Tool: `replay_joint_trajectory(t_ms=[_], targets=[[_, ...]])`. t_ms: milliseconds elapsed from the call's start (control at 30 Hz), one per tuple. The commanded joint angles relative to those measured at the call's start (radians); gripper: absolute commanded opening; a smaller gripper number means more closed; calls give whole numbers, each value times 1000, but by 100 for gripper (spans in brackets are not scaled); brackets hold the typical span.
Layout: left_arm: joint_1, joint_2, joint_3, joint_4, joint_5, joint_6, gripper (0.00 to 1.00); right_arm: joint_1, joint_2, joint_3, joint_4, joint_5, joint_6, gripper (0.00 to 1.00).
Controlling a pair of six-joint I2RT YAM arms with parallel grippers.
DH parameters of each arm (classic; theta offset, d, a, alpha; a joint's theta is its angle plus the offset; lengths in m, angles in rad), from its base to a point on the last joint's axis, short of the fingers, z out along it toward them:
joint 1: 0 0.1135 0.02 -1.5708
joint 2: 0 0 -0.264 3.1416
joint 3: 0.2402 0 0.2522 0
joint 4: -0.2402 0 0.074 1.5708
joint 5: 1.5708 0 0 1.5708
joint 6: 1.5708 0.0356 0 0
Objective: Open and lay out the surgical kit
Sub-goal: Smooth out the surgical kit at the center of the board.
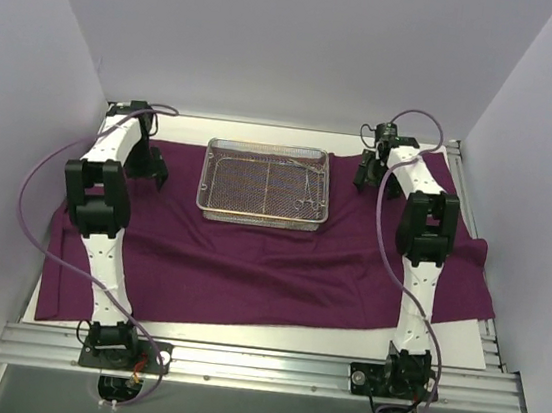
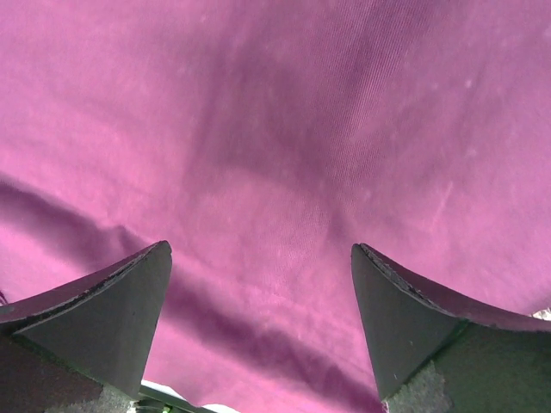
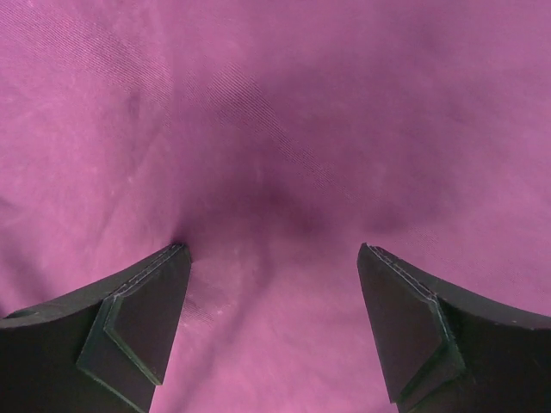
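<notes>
The dark purple cloth wrap (image 1: 269,266) lies spread open over the table. The silver wire-mesh tray (image 1: 266,184) stands on it at the back middle, with thin metal scissor-like instruments (image 1: 308,188) inside at its right end. My left gripper (image 1: 157,174) is open, low over the cloth left of the tray; its wrist view shows only cloth (image 2: 284,155) between the fingertips (image 2: 138,292). My right gripper (image 1: 368,174) is open, low over the cloth right of the tray, with cloth (image 3: 275,172) between its fingertips (image 3: 155,292).
White walls enclose the table on the left, back and right. The cloth hangs wrinkled toward the front, with the white table surface (image 1: 451,344) showing at the front right. A metal rail (image 1: 256,365) runs along the near edge.
</notes>
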Motion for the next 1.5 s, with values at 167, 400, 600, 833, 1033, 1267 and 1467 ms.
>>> replay_joint_trajectory(t_ms=[167, 400, 600, 833, 1033, 1267, 1467], targets=[[-40, 155, 132, -89, -54, 21, 90, -1, 98, 56, 12, 35, -45, 81], [-55, 322, 314, -163, -41, 21, 89, -146, 96, -100, 16, 97, 14, 80], [-66, 454, 544, -236, -20, 49, 89, -187, 63, -232, 49, 115, -6, 80], [-115, 463, 593, -198, 38, 99, 91, -206, 100, -152, 6, 98, 8, 80], [-118, 495, 649, -163, 101, 136, 91, -209, 77, -233, 13, 16, 80, 79], [-95, 500, 684, -138, 138, 162, 91, -236, 80, -266, -8, 25, 109, 79], [-43, 453, 676, -202, -73, 97, 91, -228, 68, -200, 1, -18, 89, 79]])
